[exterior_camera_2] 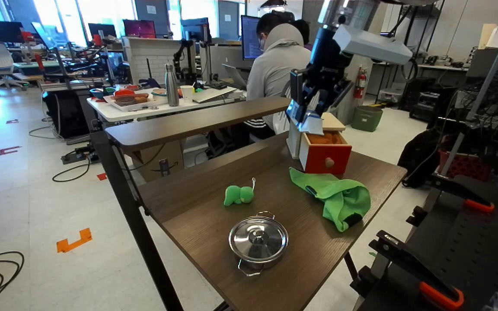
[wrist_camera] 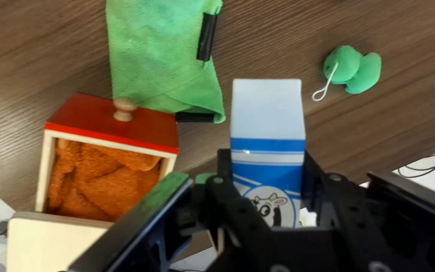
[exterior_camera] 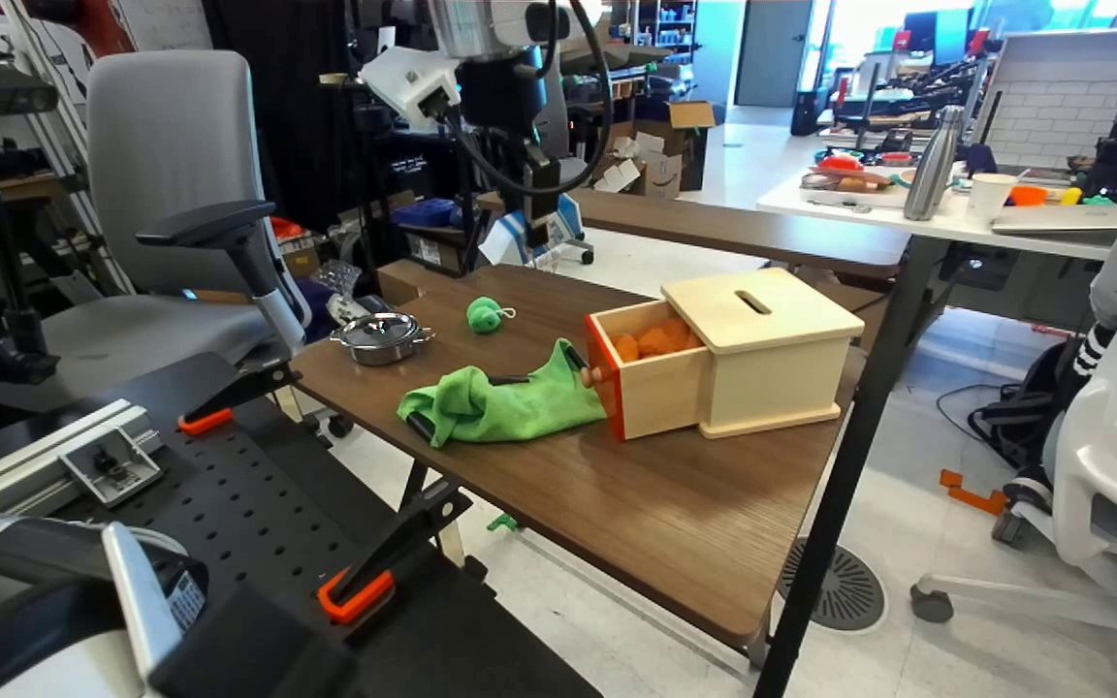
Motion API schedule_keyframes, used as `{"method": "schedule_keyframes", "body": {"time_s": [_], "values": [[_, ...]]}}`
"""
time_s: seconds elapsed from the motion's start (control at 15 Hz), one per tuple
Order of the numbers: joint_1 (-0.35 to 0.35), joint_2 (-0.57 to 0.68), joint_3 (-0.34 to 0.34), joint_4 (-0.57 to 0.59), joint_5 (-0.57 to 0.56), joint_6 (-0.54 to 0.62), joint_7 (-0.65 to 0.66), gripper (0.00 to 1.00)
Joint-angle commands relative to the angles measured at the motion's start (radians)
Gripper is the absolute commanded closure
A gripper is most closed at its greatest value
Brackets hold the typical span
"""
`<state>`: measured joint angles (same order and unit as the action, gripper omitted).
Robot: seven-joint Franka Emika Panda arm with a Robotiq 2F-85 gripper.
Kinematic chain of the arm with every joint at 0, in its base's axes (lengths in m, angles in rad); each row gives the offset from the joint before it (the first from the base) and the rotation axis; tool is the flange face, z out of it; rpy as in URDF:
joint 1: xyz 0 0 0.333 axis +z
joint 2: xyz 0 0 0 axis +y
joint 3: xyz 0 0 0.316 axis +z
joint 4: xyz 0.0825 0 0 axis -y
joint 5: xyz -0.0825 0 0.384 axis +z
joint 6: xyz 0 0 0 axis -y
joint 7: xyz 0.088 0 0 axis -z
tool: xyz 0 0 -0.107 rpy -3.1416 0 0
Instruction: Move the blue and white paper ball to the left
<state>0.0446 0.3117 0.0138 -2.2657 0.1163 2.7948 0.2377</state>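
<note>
No paper ball shows in any view. The blue and white thing here is a carton with a cow's face on it [wrist_camera: 266, 113], also seen in both exterior views [exterior_camera: 507, 240] [exterior_camera_2: 312, 125]. My gripper [wrist_camera: 266, 166] is shut on the carton, with one finger on each side of it. In both exterior views the gripper [exterior_camera: 539, 231] [exterior_camera_2: 306, 113] holds the carton tilted, above the brown table [exterior_camera: 675, 514]. The carton's lower end is hidden by the gripper in the wrist view.
A wooden box [exterior_camera: 781, 368] has its red-fronted drawer [exterior_camera_2: 327, 159] pulled out, with orange things [wrist_camera: 104, 181] inside. A green cloth [exterior_camera: 500, 402] lies by the drawer. A green toy [exterior_camera_2: 238, 195] and a lidded metal pot [exterior_camera_2: 258, 239] stand on the table.
</note>
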Motion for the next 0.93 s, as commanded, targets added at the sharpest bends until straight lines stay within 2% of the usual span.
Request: {"method": "schedule_keyframes", "body": {"time_s": [0.0, 0.47, 0.87], "values": [[0.037, 0.104, 0.017, 0.087, -0.015, 0.033, -0.019, 0.82], [0.058, 0.354, 0.044, 0.322, -0.004, -0.025, -0.047, 0.82], [0.072, 0.509, 0.014, 0.476, -0.014, -0.057, -0.032, 0.82]]}}
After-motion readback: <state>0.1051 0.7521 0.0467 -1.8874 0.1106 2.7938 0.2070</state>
